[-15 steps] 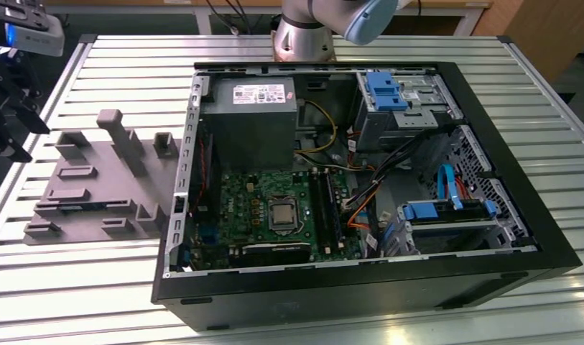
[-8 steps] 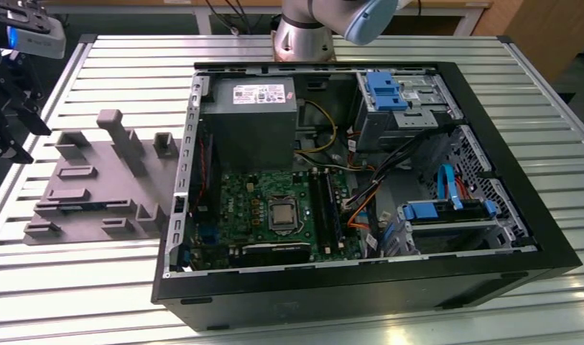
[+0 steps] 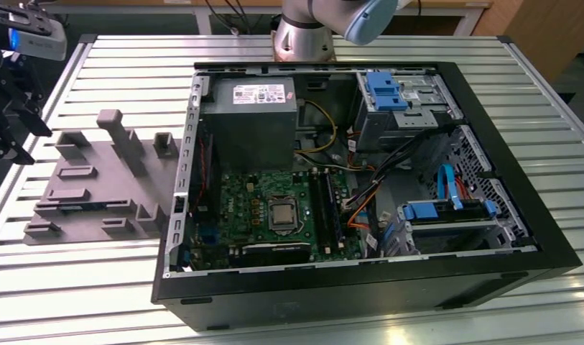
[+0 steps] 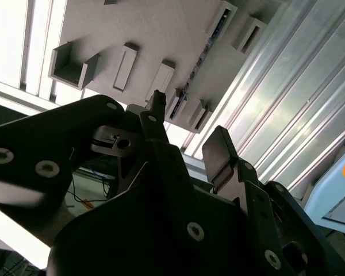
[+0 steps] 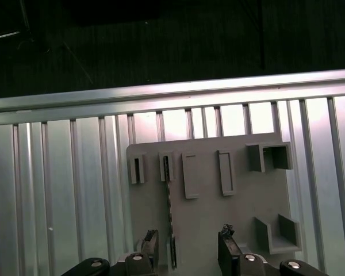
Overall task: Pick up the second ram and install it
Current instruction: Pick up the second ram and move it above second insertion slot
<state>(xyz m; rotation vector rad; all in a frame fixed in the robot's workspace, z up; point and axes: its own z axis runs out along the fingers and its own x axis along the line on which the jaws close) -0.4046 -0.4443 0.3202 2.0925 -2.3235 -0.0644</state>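
Note:
The second ram [image 5: 169, 210] is a thin stick standing on edge in a slot of the grey holder plate [image 5: 236, 213]. It also shows as a narrow strip [image 4: 196, 64] in the second wrist view and as a dark sliver [image 3: 81, 208] in the exterior view. My gripper [image 5: 188, 246] hovers above the plate, open, with nothing held. In the first wrist view the stick's near end lies between the two fingertips, closer to one finger [image 5: 151, 242]. In the exterior view the gripper [image 3: 19, 140] hangs at the far left, above the table's edge.
An open computer case [image 3: 521, 273] lies in the middle of the slatted metal table [image 3: 110, 287], with the motherboard [image 3: 243, 208] and long black slot rails [image 3: 328, 205] inside. Blue drive clips [image 3: 383, 90] and cables fill the case's right side. The arm's base [image 3: 302, 36] stands behind it.

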